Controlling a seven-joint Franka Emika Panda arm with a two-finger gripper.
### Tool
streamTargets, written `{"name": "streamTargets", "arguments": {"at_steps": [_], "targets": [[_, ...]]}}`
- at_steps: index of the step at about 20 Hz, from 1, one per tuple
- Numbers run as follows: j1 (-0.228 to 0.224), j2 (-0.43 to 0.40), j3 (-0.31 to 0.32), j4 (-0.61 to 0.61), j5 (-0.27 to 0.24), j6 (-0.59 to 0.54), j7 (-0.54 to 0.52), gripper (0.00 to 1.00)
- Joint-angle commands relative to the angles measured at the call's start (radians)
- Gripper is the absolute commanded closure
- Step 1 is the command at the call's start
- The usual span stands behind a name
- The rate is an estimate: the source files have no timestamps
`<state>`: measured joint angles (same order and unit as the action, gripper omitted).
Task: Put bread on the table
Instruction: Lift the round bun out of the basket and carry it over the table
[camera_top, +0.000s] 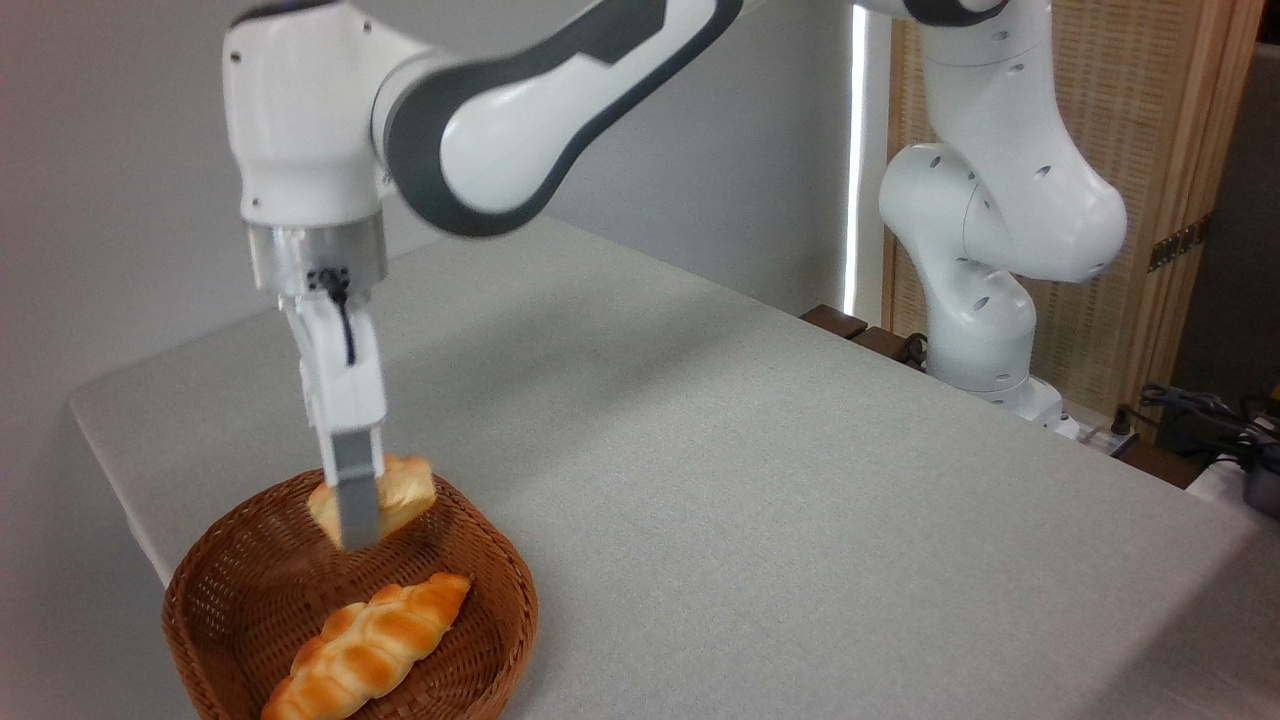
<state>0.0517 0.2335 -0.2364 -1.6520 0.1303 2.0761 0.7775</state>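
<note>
The bread (400, 495), a small golden bun, hangs just above the far rim of the brown wicker basket (220, 580), partly hidden by the near finger. My gripper (362, 520) is shut on it, fingers pointing straight down from the white wrist. The light grey table (750, 480) spreads out to the right of the basket.
A longer braided loaf (370, 645) lies in the basket's front half. The arm's white base (985, 340) stands at the table's far right edge, with cables and a wooden screen behind it. The table's left corner lies close behind the basket.
</note>
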Motion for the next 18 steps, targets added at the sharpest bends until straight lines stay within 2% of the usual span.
{"name": "streamTargets", "arguments": {"at_steps": [1, 4, 6, 8, 10, 12, 13, 14, 15, 16, 18], "targets": [[0.031, -0.091, 0.005, 0.0, -0.067, -0.147, -0.001, 0.66], [0.036, -0.134, 0.003, -0.011, -0.125, -0.298, -0.007, 0.66], [0.036, -0.146, 0.0, -0.04, -0.167, -0.365, -0.009, 0.61], [0.034, -0.148, -0.014, -0.089, -0.214, -0.367, -0.012, 0.61], [0.036, -0.143, -0.053, -0.146, -0.23, -0.357, -0.011, 0.59], [0.034, -0.142, -0.069, -0.193, -0.23, -0.318, -0.011, 0.39], [0.034, -0.14, -0.073, -0.209, -0.23, -0.301, -0.011, 0.36], [0.034, -0.138, -0.075, -0.215, -0.23, -0.298, -0.011, 0.28], [0.034, -0.138, -0.078, -0.218, -0.23, -0.297, -0.012, 0.14], [0.034, -0.137, -0.08, -0.219, -0.23, -0.297, -0.011, 0.06], [0.034, -0.135, -0.08, -0.219, -0.227, -0.297, -0.007, 0.0]]}}
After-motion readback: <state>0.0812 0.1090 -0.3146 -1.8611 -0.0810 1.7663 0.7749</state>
